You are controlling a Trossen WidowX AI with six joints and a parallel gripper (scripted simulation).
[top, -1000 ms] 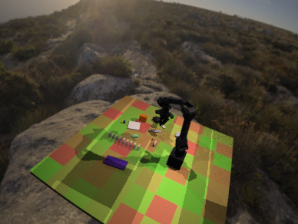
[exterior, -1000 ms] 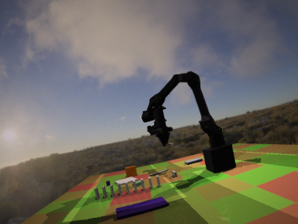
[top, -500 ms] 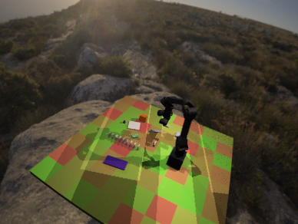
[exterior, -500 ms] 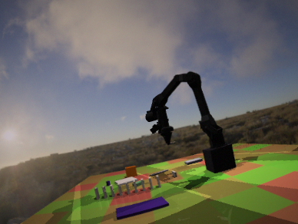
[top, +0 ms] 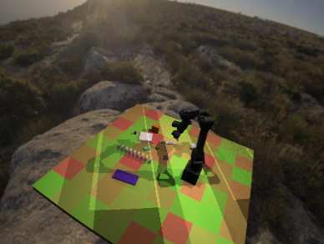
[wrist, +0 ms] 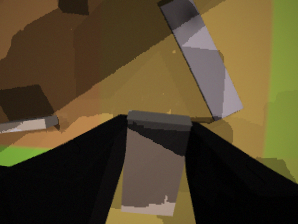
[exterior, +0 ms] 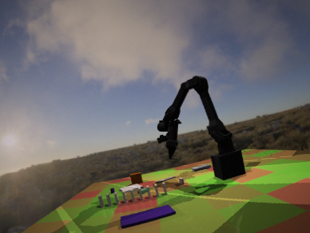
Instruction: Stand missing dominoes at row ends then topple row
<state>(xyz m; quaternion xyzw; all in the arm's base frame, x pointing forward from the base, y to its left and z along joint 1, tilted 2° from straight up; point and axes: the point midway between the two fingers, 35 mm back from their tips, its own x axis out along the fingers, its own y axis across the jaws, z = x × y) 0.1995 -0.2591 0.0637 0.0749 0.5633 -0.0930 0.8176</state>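
Observation:
Several pale dominoes (top: 134, 154) (exterior: 133, 195) stand upright in a spaced row. My gripper (top: 177, 138) (exterior: 172, 158) (wrist: 157, 128) is shut on a grey domino (wrist: 154, 172), which fills the space between the fingers in the wrist view. The gripper hangs above the table, beyond the row's end nearer the arm base. The held domino cannot be made out in the top and exterior views. A small pale piece (exterior: 180, 181) sits past that end of the row; whether it is a domino is too small to tell.
A purple slab (top: 125, 177) (exterior: 148, 216) lies beside the row. On its other side are a white slab (top: 145, 136), a green piece (top: 146, 148), an orange block (top: 155, 129) (exterior: 136, 178) and a small blue object (top: 134, 133). A pale bar (wrist: 210, 67) lies below the gripper.

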